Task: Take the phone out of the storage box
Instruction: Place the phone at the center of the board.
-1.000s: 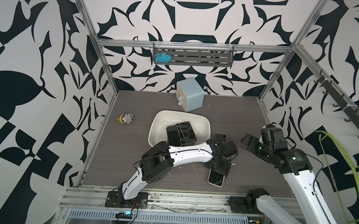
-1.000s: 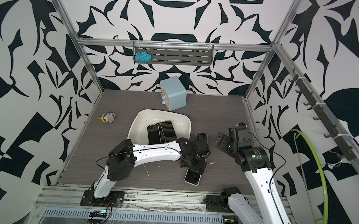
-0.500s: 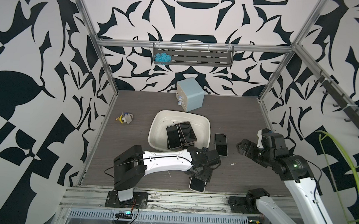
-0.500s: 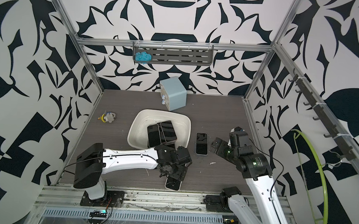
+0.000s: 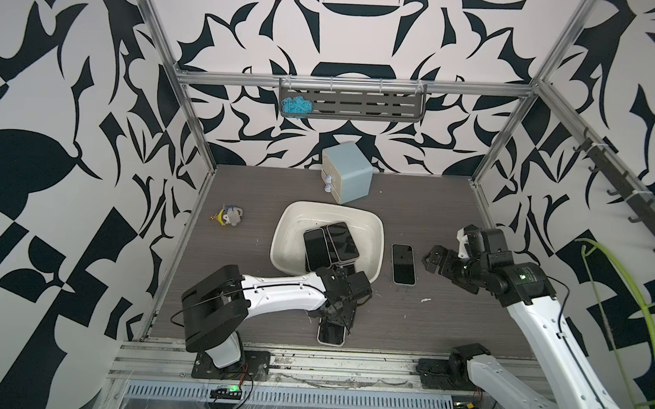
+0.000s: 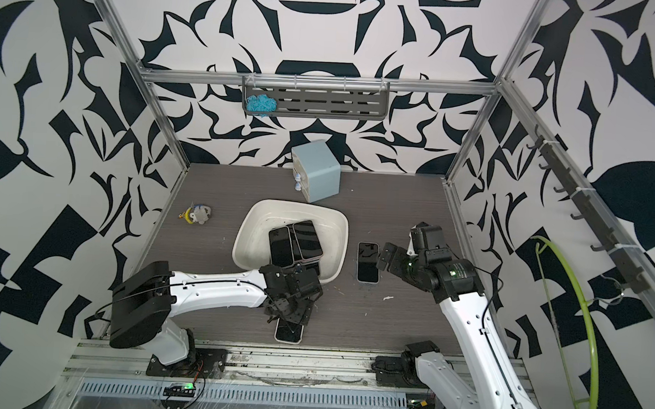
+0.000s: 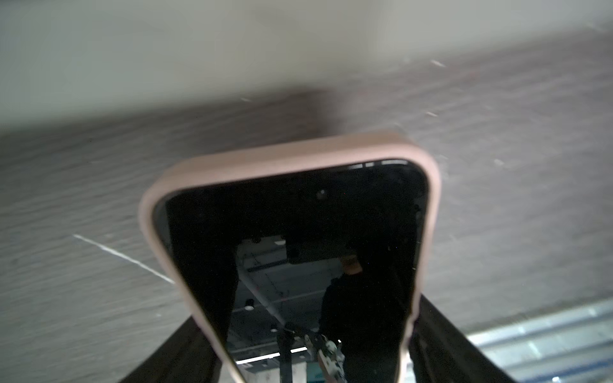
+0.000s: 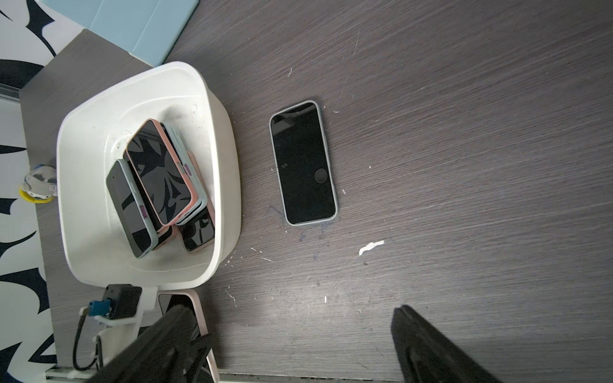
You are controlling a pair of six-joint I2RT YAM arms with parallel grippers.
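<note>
While left jaws clamp one pink phone [image 7: 292,252], right jaws stand apart; one grey phone [image 5: 403,264] on bench [image 5: 433,203], at least four phones [image 5: 341,241] in box [image 5: 290,230].

The storage box [image 5: 296,219], mid-frame in both top views, is smooth white plastic, standing on a matt grey wood-grain surface [image 5: 433,215]. In the left wrist view the phone [image 7: 292,252] has a glossy black screen [image 7: 331,199], mirror-like, inside a matt pink case [image 7: 288,156].

No text, label, brand or number legible anywhere; faint dark marking on the silver aluminium front rail [image 5: 283,361], too small to read.
</note>
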